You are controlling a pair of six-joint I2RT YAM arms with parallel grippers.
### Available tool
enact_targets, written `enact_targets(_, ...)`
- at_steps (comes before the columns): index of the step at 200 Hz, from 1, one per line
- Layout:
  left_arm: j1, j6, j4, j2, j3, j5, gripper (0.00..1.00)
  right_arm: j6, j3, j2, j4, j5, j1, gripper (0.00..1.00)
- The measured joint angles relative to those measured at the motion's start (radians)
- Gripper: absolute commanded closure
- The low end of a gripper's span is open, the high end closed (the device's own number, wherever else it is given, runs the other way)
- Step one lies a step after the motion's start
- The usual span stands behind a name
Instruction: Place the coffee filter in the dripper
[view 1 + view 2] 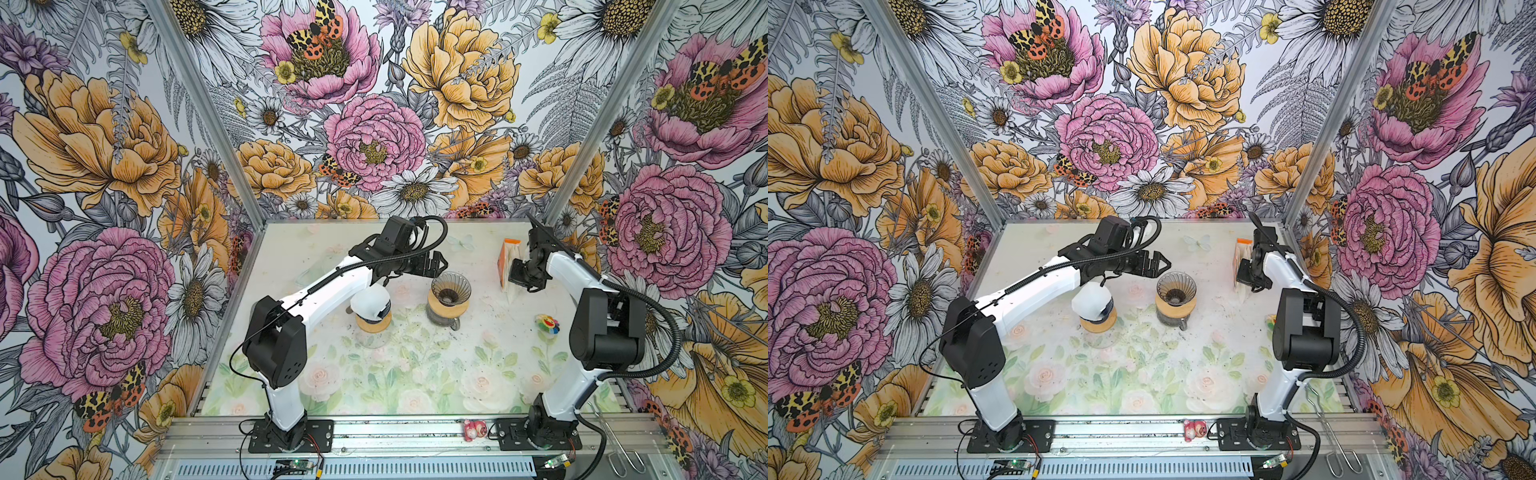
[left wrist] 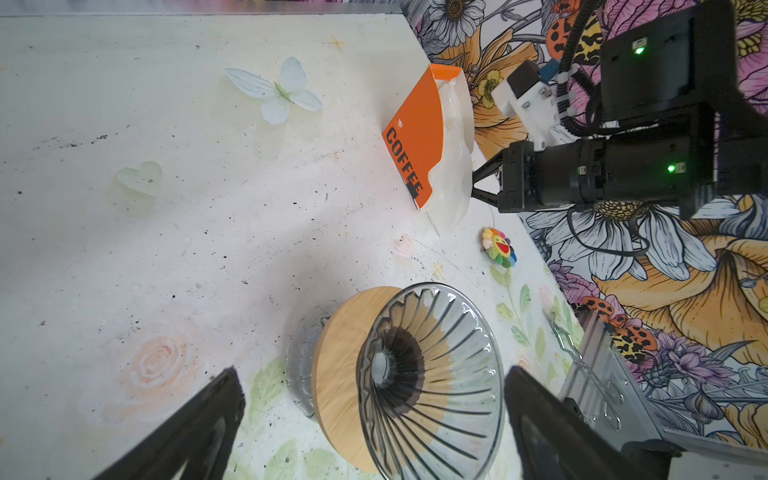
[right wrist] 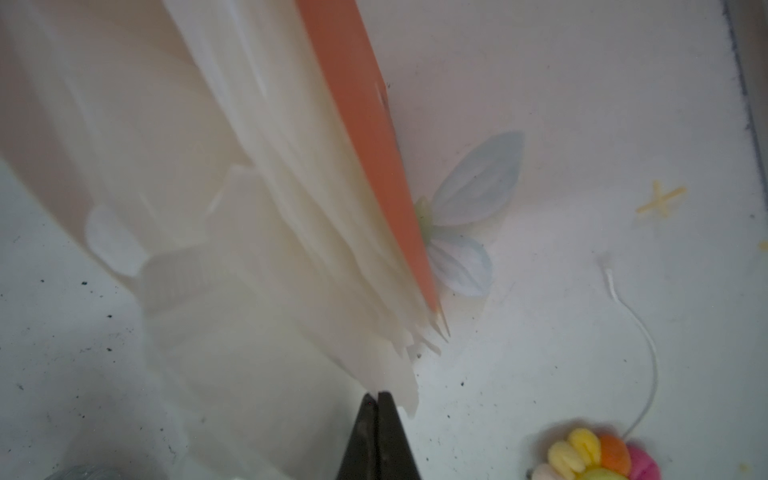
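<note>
The glass dripper (image 1: pixel 451 291) (image 1: pixel 1176 287) with a wooden collar stands on a glass carafe at mid-table, with nothing in its cone. My left gripper (image 1: pixel 440 262) (image 2: pixel 372 370) hovers open just behind it; in the left wrist view the dripper (image 2: pixel 428 374) sits between the spread fingers. White coffee filters (image 2: pixel 453 166) (image 3: pixel 291 291) lean in an orange box (image 1: pixel 508 257) (image 2: pixel 415 137) at the back right. My right gripper (image 1: pixel 509 275) (image 1: pixel 1239 272) (image 3: pixel 377 395) is at that stack, its jaws pressed together on the edge of the outermost coffee filter.
A second wooden-collared dripper (image 1: pixel 371 303) with a white filter in it stands left of the glass one, under my left arm. A rainbow flower toy (image 1: pixel 546 321) (image 3: pixel 594 457) lies near my right arm. Metal tongs (image 1: pixel 619 449) and a pink toy (image 1: pixel 474 430) lie at the front rail.
</note>
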Motion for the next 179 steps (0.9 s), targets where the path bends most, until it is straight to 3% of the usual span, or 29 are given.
enact_targets(149, -0.002, 0.000, -0.002, 0.000, 0.000, 0.000, 0.01, 0.004, -0.032, -0.103, 0.006, 0.042, 0.009, 1.00)
enact_targets(179, -0.002, 0.000, -0.003, 0.000, 0.000, 0.000, 0.01, 0.007, -0.037, -0.103, 0.006, 0.042, 0.009, 0.86)
